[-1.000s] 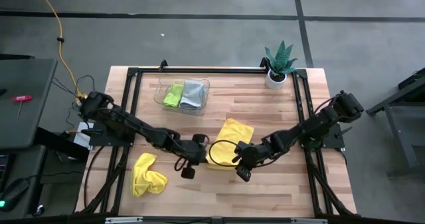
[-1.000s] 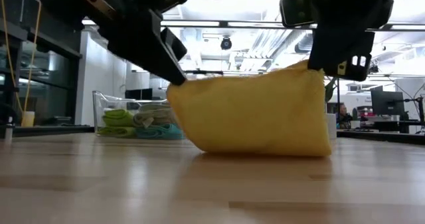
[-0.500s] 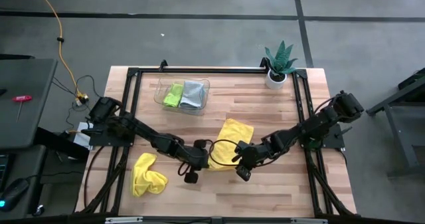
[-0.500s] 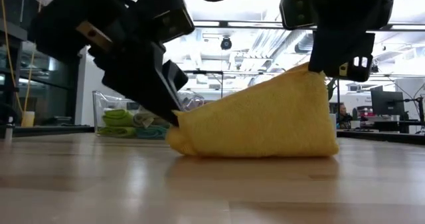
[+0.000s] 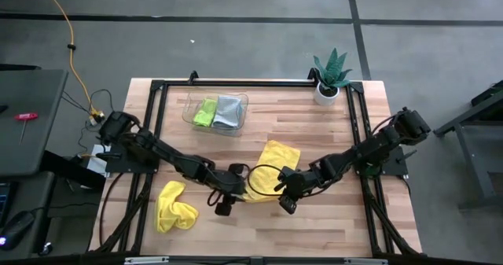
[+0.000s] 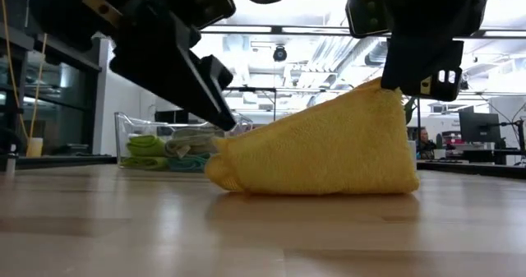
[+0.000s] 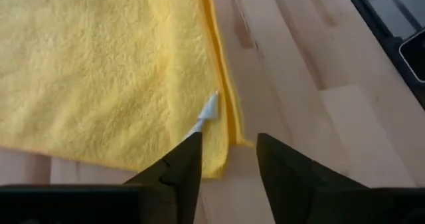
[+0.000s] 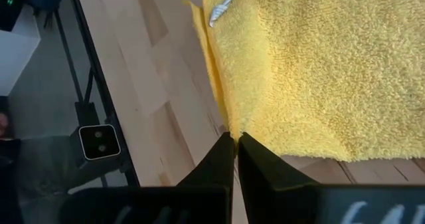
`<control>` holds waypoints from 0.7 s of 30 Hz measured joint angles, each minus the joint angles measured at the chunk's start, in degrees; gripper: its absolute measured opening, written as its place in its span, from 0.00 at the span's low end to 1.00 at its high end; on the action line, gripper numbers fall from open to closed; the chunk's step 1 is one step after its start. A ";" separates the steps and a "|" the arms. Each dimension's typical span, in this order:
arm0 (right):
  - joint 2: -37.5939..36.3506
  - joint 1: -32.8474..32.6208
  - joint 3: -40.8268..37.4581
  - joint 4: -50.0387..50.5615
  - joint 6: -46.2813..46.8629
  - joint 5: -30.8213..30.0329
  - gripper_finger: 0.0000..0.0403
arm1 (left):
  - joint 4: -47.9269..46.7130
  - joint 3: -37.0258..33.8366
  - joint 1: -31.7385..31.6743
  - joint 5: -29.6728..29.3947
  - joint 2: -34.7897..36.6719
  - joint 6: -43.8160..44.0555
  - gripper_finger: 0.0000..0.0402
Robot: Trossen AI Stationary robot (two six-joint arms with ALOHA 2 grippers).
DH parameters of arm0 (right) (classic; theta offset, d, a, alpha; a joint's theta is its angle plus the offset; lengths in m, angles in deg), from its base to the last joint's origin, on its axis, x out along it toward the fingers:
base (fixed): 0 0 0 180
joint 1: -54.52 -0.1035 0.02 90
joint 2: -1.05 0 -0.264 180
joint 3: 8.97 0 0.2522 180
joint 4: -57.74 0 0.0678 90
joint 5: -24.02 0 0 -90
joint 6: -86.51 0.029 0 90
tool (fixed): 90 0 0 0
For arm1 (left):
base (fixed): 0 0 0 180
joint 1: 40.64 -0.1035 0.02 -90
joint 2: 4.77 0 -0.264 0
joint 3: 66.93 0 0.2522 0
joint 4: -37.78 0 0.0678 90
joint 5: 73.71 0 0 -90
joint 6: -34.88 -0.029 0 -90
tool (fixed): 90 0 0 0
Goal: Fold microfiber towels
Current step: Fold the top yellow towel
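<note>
A yellow microfiber towel point(image 5: 273, 161) lies mid-table, its near edge toward the grippers. My right gripper point(image 8: 234, 136) is shut on its near right corner and holds that corner up point(image 6: 383, 86). My left gripper point(image 7: 229, 139) stands open just above the towel's near left corner point(image 6: 223, 168), which lies on the table; in the high view it is at the towel's near left point(image 5: 238, 192). A second yellow towel point(image 5: 174, 206) lies crumpled near the front left. Lime green point(image 5: 206, 110) and grey point(image 5: 228, 110) towels lie in the clear tray, with a teal one point(image 6: 201, 162) under them. My right gripper pinches the yellow towel's near right corner point(image 8: 232, 121) between its two fingers, which point down from above. One layer or several, I cannot tell. The corner is lifted; the towel slopes down from it to its left end point(image 6: 238, 174) on the table.
The clear plastic tray point(image 5: 189, 115) stands at the far left of the table, and a potted plant point(image 5: 328, 80) stands at the far right corner. Bare wood lies along the near edge and to the right of the towel.
My left gripper has gone down toward the table with the yellow towel's near left corner, let go of it, and risen a little. That corner now lies on the table. The right corner has stayed up in my right gripper, so the towel's top edge now slopes.
</note>
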State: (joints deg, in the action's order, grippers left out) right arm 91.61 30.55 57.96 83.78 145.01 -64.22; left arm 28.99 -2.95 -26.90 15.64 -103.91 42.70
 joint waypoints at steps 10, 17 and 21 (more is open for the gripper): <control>0.02 0.00 0.01 0.37 0.66 -0.20 0.00 | -1.58 0.09 -2.06 -0.02 3.06 -0.49 0.38; 0.02 0.00 0.02 0.39 0.57 -0.24 0.00 | -1.76 0.00 -2.52 0.95 3.01 1.07 0.38; 0.02 -0.02 0.01 0.46 0.52 -0.38 0.00 | 0.38 0.00 -2.30 1.55 2.99 1.04 0.39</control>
State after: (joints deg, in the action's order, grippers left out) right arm 91.64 30.53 57.97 84.24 145.53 -64.60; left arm 29.37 -2.95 -29.19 17.19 -100.92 43.73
